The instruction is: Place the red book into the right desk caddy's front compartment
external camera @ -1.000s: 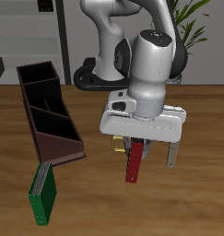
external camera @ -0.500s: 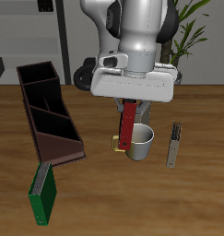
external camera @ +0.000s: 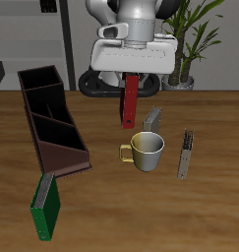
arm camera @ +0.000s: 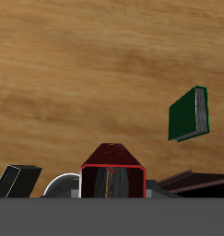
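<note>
Red book (external camera: 131, 101): one, slim hardcover, hanging upright in the air well above the desk (external camera: 205, 212), over the mug (external camera: 147, 150) and near the middle of the scene. Gripper (external camera: 132, 79): jaws clamped on the red book at its upper end; the wrist view shows its dark-red cover edges with dark pages between (arm camera: 112, 180). Handling, as a judgement: stiff boards, light, probably smooth-sided, so liable to swing or slip if pinched only at one end; a hold across the covers near the spine looks soundest, and it should go in edge-first.

Right desk caddy (external camera: 52, 120): one, long dark box with dividers, standing on the desk well apart from the held book, its sloping end towards the desk's near edge.

Other items, counted: green book (external camera: 44, 205), one, leaning just before the caddy's low end; grey books, two (external camera: 151, 119) (external camera: 186, 155), beside the mug; mug, one.
</note>
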